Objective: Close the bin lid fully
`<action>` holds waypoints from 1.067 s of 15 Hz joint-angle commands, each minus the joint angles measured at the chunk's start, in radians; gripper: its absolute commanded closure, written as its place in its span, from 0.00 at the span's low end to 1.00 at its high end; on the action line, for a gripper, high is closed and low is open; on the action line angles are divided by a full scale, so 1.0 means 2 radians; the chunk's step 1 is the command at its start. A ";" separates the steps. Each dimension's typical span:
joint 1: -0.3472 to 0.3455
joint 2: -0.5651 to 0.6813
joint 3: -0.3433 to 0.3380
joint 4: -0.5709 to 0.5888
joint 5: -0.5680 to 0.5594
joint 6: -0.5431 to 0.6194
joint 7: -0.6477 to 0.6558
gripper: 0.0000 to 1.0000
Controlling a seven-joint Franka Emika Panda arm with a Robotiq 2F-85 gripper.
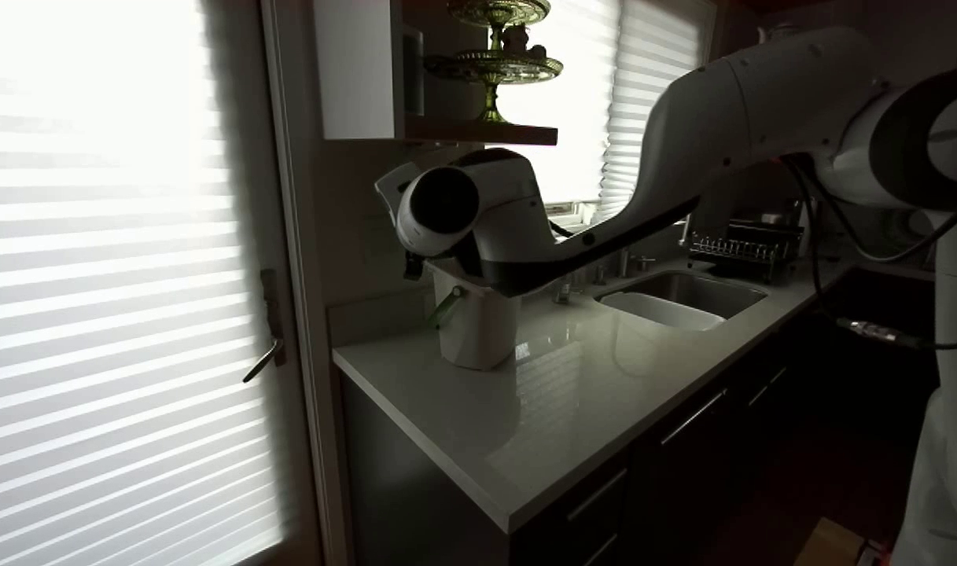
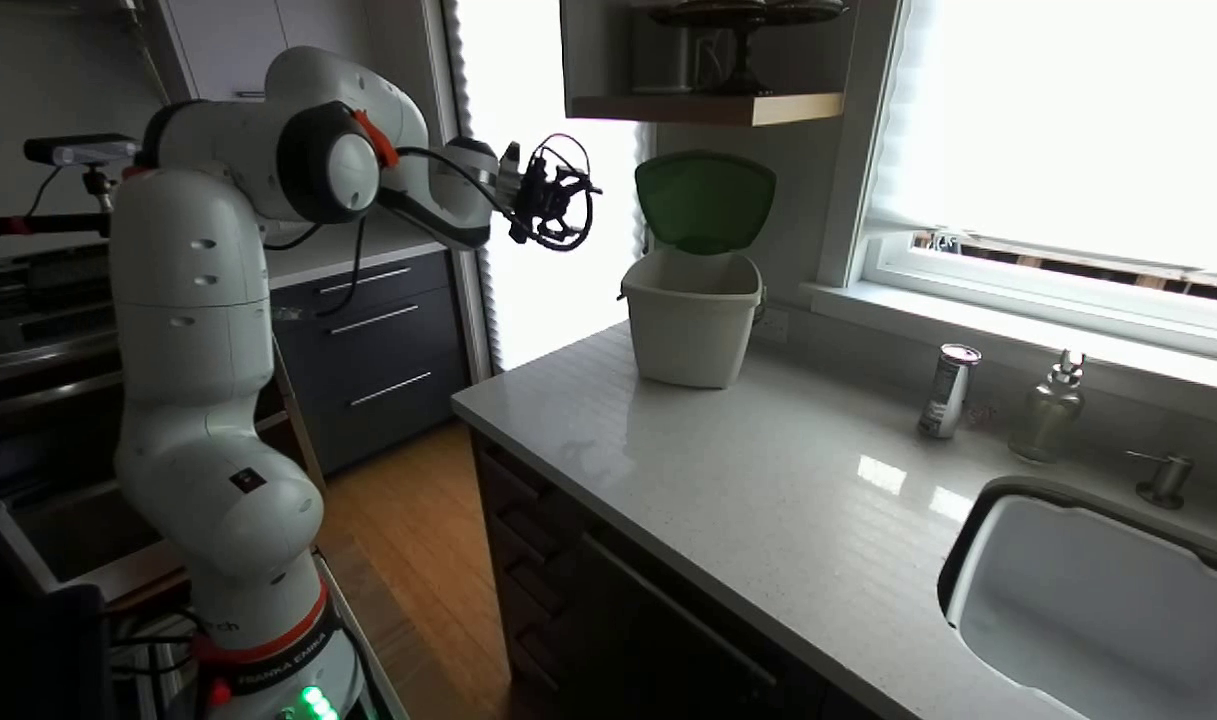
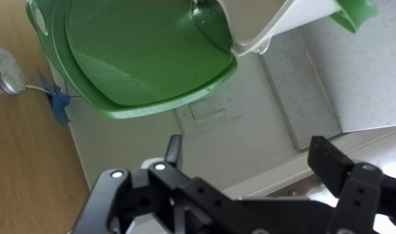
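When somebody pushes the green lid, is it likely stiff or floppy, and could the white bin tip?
The green lid is probably stiff: it stands raised without sagging and has a moulded border. It would likely swing, since its lower edge meets the white bin at the rim. The white bin narrows downward, so a hard push might tip it.

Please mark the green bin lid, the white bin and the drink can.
Green bin lid (image 3: 139,57): wrist view, on its ribbed panel.
White bin (image 2: 692,330): in an exterior view, on its outer wall.
Drink can (image 2: 948,393): in an exterior view, mid-side.
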 commanded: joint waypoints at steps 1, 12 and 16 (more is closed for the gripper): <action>0.025 0.061 -0.016 0.068 -0.058 -0.006 0.036 0.27; 0.082 0.203 -0.061 0.253 -0.141 -0.087 0.184 1.00; 0.088 0.240 -0.073 0.301 -0.170 -0.108 0.217 1.00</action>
